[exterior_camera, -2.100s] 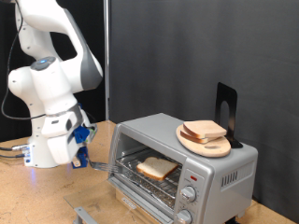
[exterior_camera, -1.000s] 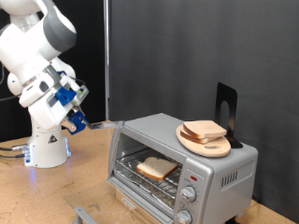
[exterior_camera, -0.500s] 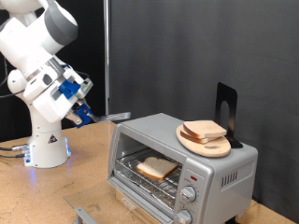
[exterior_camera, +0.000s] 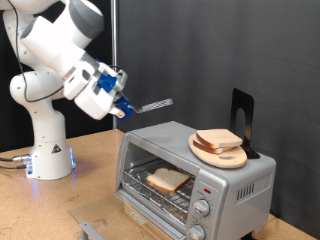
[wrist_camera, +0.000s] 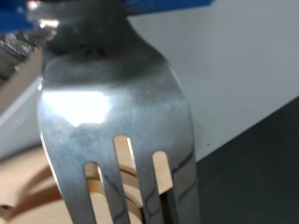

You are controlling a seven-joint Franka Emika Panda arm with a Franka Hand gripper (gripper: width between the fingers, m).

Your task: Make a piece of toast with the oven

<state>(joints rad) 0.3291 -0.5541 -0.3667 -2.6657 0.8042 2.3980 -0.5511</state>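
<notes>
Gripper (exterior_camera: 126, 108) hangs in the air above the oven's (exterior_camera: 195, 180) top, toward the exterior view's left end of it, w/ a fork (exterior_camera: 152, 103) sticking out roughly level toward the exterior view's right. Wrist view is filled by the fork (wrist_camera: 117, 131) – tines wide & shiny, handle running up into the hand – so the fingers look clamped on the handle, though the pads themselves are hidden; can't tell how narrow the gap is.

Toast (exterior_camera: 168, 180) lies flat on the wire rack inside the oven, door down & open. It sits toward the front of the rack, well below & apart from the fork tip. A board (exterior_camera: 219, 150) w/ stacked slices (exterior_camera: 218, 140) rests on the oven roof at the exterior view's right, dark stand (exterior_camera: 243, 118) behind it.

Judgement: step in hand is handling the fork near the oven. To do it well: keep tines level, keep clear of the roof edge & the board, come in low thru the door opening, not from above. Handle is thin & slick, may twist in the grip if the tip is pushed sideways. Go slow near the rack wires; tines can snag between them.
</notes>
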